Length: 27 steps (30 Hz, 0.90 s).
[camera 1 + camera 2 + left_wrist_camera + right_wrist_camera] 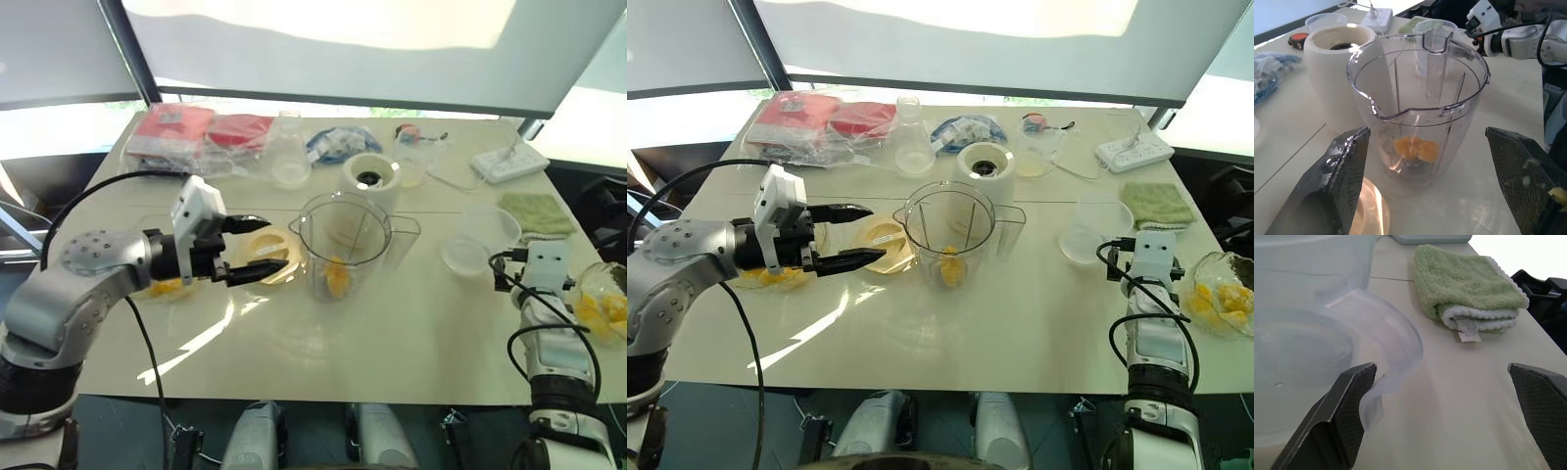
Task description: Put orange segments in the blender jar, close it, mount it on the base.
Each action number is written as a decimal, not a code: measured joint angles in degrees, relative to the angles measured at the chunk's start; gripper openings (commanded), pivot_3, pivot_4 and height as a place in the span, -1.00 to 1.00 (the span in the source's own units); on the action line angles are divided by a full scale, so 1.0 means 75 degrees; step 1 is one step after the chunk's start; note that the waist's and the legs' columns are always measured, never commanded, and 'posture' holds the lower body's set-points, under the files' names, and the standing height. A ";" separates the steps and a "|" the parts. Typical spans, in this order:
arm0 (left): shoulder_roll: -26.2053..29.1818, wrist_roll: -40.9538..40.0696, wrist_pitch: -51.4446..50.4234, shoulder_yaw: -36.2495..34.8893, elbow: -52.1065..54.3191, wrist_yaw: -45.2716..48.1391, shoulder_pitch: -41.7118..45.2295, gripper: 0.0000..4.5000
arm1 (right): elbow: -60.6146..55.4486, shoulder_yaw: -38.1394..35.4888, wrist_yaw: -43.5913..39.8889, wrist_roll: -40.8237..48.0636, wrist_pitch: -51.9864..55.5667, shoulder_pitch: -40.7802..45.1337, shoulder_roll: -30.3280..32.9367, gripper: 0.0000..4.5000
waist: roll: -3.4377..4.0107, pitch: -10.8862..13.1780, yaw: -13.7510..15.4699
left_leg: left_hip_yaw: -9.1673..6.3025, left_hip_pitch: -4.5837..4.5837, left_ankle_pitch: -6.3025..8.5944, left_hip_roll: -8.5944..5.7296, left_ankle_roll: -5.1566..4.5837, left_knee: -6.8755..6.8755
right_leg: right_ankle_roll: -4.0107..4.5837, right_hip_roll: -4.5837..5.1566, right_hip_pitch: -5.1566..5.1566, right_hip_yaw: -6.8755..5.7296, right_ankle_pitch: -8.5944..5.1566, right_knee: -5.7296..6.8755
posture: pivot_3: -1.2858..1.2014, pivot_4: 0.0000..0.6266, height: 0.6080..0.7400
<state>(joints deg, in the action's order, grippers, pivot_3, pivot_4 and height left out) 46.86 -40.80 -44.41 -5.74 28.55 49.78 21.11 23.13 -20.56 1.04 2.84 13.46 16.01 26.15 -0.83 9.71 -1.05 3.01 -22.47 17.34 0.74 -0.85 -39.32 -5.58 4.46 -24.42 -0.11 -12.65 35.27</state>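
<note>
Presently, on the bench [392,333]:
Blender jar [345,245]: upright at mid-bench, lidless, spout turned toward the left hand.
Orange segments [1416,149]: a few lying at the bottom of the jar; more in a clear bowl [1223,292] at the right edge and in a dish [774,278] under the left arm.
Base [370,178]: cream cylinder just behind the jar, dark socket up.
Lid [265,255]: pale-yellow disc, flat, just left of the jar.
Left hand [257,249]: fingers apart, empty, above the lid, pointing at the jar.
Right hand [1449,416]: fingers wide apart, empty, low over the bench, beside an empty clear tub [475,240]; a green cloth [1464,289] lies beyond.
</note>
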 measured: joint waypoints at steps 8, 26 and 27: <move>0.0382 -0.0397 -0.0280 -0.0314 0.0313 -0.0035 -0.0044 0.75 | 0.1452 0.0121 0.0020 0.0007 -0.0870 0.0730 0.0000 -0.30 | 0.0004 0.0002 -0.0016 | -0.0001 0.0004 -0.0001 0.0000 0.0001 0.0013 | 0.0000 -0.0001 -0.0001 0.0002 0.0000 -0.0001 | 0.03 -0.52 1.00; 0.0687 -0.0670 -0.0361 -0.0667 -0.0106 0.0019 0.0022 0.75 | 0.0153 0.0451 -0.0167 -0.0216 -0.0745 0.1375 0.0874 -0.99 | 0.0124 0.0083 -0.0019 | 0.0018 0.0000 -0.0006 -0.0015 0.0008 0.0013 | -0.0004 0.0010 -0.0011 0.0017 0.0002 -0.0004 | 0.03 -0.52 1.00; 0.0722 -0.0642 -0.0331 -0.0676 -0.0261 0.0064 0.0121 0.75 | -0.0250 0.0518 -0.0411 -0.0231 -0.0659 0.1635 0.1159 -0.99 | 0.0133 0.0092 -0.0032 | 0.0020 0.0000 -0.0006 -0.0014 0.0008 0.0014 | -0.0006 0.0005 -0.0018 0.0018 0.0003 0.0000 | 0.03 -0.52 1.00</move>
<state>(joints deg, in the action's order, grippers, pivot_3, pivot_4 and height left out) 52.27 -45.61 -46.89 -10.82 26.59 50.25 22.02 21.25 -16.68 -2.04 1.11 8.52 28.27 34.85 0.17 10.41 -1.29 3.17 -22.46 17.30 0.64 -0.79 -39.21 -5.62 4.50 -24.55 0.02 -12.63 35.27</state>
